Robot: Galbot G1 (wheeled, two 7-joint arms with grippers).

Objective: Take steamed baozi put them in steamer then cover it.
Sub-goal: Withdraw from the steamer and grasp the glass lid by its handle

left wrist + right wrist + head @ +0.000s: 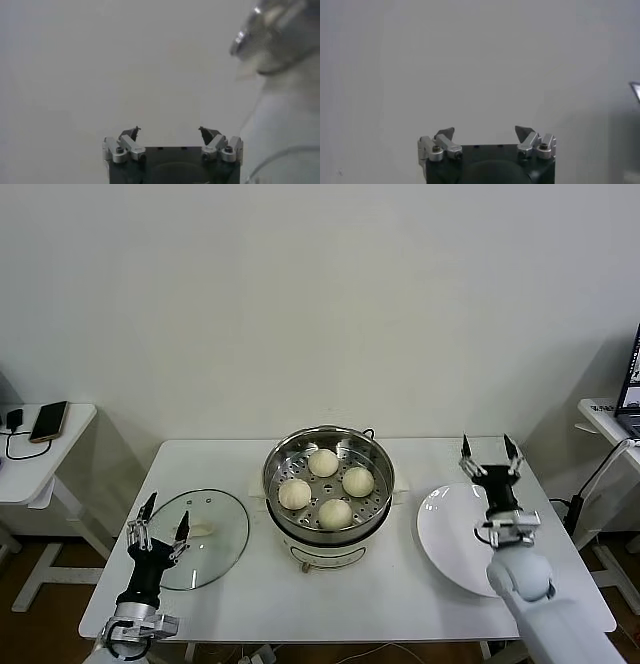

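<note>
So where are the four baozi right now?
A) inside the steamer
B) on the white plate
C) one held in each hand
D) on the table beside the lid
A: all four baozi sit on the perforated tray in the steamer; the white plate is bare.

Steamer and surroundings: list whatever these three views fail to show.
- Steamer base: head view, mostly hidden under the pot; any controls too small to read.
- Cover: head view, near edge hidden behind the left gripper.
- Plate: head view, near part hidden behind the right gripper and arm.
- Left wrist view: only a blurred edge of the steamer shows; baozi unseen.
- Right wrist view: none of the task's things appear.
</note>
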